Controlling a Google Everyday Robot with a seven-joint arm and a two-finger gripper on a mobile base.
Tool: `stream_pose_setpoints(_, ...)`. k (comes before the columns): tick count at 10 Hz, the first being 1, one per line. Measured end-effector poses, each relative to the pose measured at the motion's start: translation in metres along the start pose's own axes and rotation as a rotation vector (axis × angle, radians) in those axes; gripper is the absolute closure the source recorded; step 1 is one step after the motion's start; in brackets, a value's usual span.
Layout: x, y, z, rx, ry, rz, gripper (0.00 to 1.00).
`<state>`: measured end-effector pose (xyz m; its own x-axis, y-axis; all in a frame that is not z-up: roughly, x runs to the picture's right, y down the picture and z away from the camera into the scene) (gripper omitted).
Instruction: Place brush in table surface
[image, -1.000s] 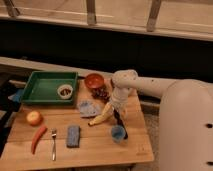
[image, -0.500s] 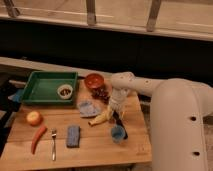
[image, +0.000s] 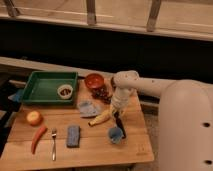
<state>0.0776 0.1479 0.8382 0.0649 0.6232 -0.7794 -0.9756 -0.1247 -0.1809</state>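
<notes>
Brush (image: 121, 126) pinched between fingers (image: 115, 109) of gripper (image: 118, 112), just above table surface (image: 95, 146).

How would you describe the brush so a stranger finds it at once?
On the large light-brown wooden tabletop, look right, just below the robot's white gripper. There is the long, nearly black brush, beside a yellow banana and small blue cup; no neighbour is so dark and slender.

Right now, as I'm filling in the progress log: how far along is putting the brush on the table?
Done: the claw has reached the brush, low at the table surface, slanting past the banana toward the blue cup. In hand: the claw sits at its upper end. Left: lifting the brush, moving it and setting it down; whether it now rests on the wood is unclear.
</notes>
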Motion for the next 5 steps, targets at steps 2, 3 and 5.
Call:
stream_pose_setpoints(2,0.001,0.000,-0.027,-0.016,-0.054,-0.010,1.00)
stream_pose_setpoints(3,0.001,-0.004,-0.044,-0.023,-0.091,-0.011,1.00)
stream_pose_setpoints(5,-0.002,-0.017,-0.067,-0.026,-0.154,0.002,1.00)
